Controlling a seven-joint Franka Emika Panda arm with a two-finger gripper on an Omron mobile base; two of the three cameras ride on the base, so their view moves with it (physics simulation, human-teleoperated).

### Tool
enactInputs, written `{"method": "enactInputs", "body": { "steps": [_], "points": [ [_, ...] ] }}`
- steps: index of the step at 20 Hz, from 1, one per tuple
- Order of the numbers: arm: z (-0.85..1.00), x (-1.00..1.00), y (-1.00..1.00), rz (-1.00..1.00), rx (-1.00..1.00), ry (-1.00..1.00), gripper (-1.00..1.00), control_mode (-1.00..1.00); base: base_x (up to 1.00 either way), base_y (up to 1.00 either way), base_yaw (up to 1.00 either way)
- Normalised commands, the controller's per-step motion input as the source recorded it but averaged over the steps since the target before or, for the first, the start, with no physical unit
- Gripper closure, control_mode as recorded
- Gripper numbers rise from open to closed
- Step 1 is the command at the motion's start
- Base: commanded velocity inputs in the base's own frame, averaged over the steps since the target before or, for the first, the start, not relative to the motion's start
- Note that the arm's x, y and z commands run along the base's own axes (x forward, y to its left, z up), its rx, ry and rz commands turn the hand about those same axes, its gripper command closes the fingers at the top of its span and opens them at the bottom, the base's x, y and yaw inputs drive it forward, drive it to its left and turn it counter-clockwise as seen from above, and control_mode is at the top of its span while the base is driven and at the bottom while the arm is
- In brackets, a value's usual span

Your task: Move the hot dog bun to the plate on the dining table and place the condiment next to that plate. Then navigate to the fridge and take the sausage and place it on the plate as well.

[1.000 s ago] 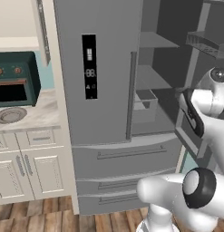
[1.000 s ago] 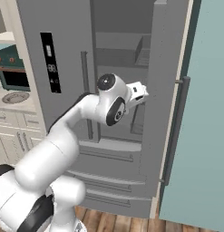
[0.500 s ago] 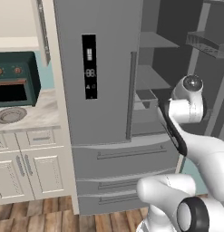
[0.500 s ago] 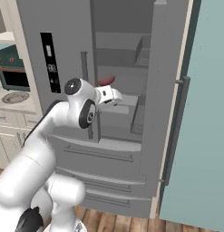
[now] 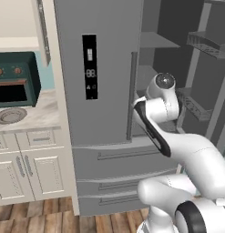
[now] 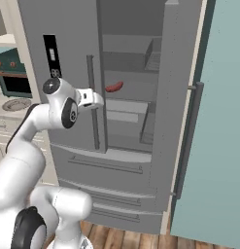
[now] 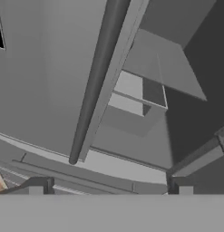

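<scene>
The red sausage (image 6: 114,87) lies on a shelf inside the open right half of the grey fridge (image 6: 68,29). My gripper (image 6: 98,100) hangs open and empty in front of the closed left door's vertical handle (image 6: 92,102), left of and slightly below the sausage. In the hand view the gripper (image 7: 109,188) points at that handle (image 7: 95,86), with the shelves and a door bin (image 7: 131,106) beyond, and nothing lies between the fingertips (image 7: 38,185). The bun, condiment, plate and dining table are out of view.
The fridge's right door (image 6: 182,97) stands open with its long handle (image 6: 189,141) toward me. Drawers (image 5: 118,157) sit below the doors. To the left, a counter (image 5: 32,120) carries a green toaster oven (image 5: 13,84) and a round grey dish (image 5: 9,115).
The arm has swung left, carrying the hand from the open right side of the fridge to the front of the closed left door's handle. The jaws have stayed open.
</scene>
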Motion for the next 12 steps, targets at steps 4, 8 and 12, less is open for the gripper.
{"method": "enactInputs", "body": {
  "steps": [4, 8, 12],
  "points": [
    [0.22, 0.39, 0.72, -0.05, 0.16, 0.00, -1.00, -1.00, 0.00, 0.00, 0.00],
    [0.02, 0.78, 0.26, -0.12, 0.08, 0.00, -1.00, -1.00, 0.00, 0.00, 0.00],
    [0.00, 0.63, 0.00, -0.08, 0.00, -0.01, -1.00, -1.00, 0.00, 0.00, 0.00]
  ]
}}
